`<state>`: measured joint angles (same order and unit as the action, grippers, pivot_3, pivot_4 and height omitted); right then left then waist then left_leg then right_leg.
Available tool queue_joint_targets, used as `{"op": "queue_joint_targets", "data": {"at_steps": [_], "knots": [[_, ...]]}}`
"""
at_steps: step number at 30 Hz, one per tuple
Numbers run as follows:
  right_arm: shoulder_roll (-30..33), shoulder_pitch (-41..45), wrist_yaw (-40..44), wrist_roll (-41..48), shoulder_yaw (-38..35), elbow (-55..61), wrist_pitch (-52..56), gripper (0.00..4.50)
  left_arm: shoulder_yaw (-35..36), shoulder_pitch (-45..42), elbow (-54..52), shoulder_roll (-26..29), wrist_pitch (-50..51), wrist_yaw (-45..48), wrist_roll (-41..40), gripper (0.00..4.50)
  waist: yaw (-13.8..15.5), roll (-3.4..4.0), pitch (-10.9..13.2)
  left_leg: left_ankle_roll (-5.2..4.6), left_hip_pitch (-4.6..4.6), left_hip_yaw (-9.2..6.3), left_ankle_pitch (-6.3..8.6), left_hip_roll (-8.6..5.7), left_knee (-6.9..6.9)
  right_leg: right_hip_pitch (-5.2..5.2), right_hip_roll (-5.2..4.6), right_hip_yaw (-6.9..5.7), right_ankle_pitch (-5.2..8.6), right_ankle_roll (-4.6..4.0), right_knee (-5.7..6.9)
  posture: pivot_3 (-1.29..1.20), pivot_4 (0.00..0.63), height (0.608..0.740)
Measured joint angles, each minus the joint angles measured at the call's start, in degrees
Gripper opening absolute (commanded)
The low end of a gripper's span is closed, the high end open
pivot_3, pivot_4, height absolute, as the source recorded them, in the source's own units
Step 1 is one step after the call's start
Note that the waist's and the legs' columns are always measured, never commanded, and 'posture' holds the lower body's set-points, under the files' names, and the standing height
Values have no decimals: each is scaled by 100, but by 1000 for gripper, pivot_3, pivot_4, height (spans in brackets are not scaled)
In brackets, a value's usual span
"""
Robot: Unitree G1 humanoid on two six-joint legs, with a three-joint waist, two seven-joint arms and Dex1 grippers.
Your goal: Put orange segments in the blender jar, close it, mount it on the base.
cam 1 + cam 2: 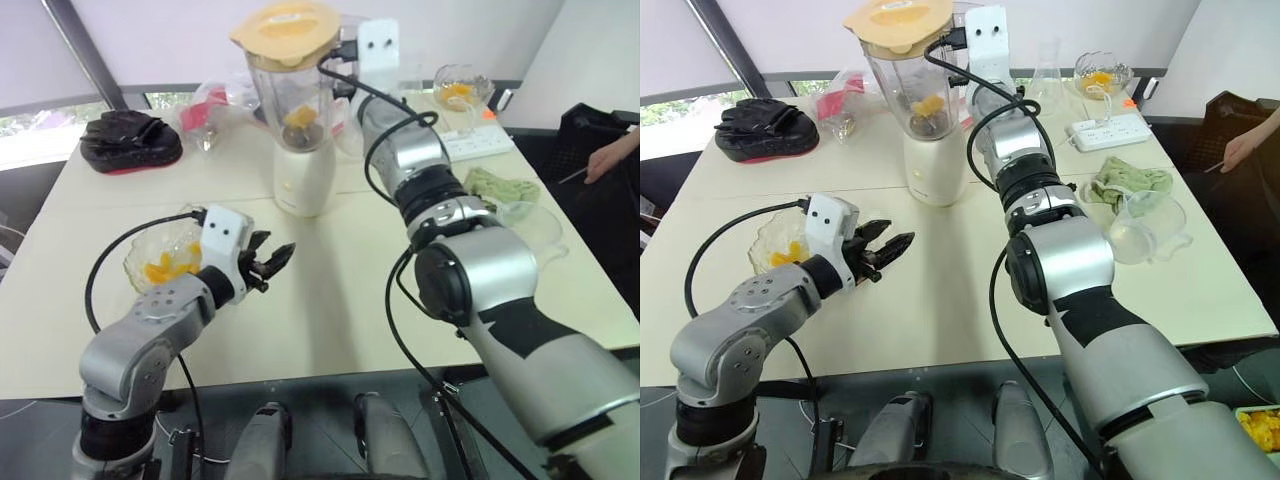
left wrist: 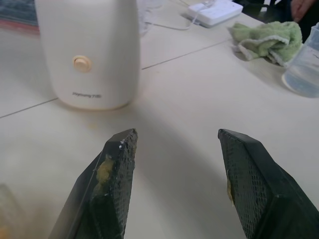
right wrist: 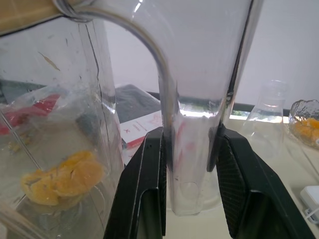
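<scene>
I see the tabletop (image 1: 330, 300) running across both head views, its near edge cut off by my own arms. The jar (image 1: 908, 85) sits on the base (image 1: 933, 170) at the far middle, lid (image 1: 897, 22) on, with orange segments (image 1: 928, 104) lying at its bottom above the blade. My right arm reaches out to it, and its wrist hides the handle from the head cameras. In the right wrist view the right end effector (image 3: 192, 154) is clamped on the jar's clear handle (image 3: 192, 149), a finger pressed against each side. The left end effector (image 1: 268, 262) hovers over the tabletop near me, fingers (image 2: 117, 169) spread apart and holding nothing, with yellowish smears on the pads. Just beside it is a glass bowl (image 1: 150, 262) with more segments, partly hidden by the wrist. To the right lie a green cloth (image 1: 1125, 180) and a clear cup (image 1: 1145, 228). Further back sit a power strip (image 1: 1108, 130) and a second bowl (image 1: 1100, 72). A person's hand (image 1: 1240, 150) is cut off at the right edge.
</scene>
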<state>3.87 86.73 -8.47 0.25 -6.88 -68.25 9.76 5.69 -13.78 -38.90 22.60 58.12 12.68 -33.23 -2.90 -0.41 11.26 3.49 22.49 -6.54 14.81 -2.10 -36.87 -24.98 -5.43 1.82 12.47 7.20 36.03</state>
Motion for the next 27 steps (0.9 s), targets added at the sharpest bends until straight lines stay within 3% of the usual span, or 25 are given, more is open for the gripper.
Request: {"op": "queue_joint_targets", "data": {"at_steps": [27], "knots": [[16, 52, 38, 102, -129, -117, 488, 831, -41, 14, -3, -32, -123, -74, 28, 2731, -36, -2, -2, 0, -13, -2, 0, 0, -9, 20, 0, 0, 0, 0, 1, 0, 150, 740]]}}
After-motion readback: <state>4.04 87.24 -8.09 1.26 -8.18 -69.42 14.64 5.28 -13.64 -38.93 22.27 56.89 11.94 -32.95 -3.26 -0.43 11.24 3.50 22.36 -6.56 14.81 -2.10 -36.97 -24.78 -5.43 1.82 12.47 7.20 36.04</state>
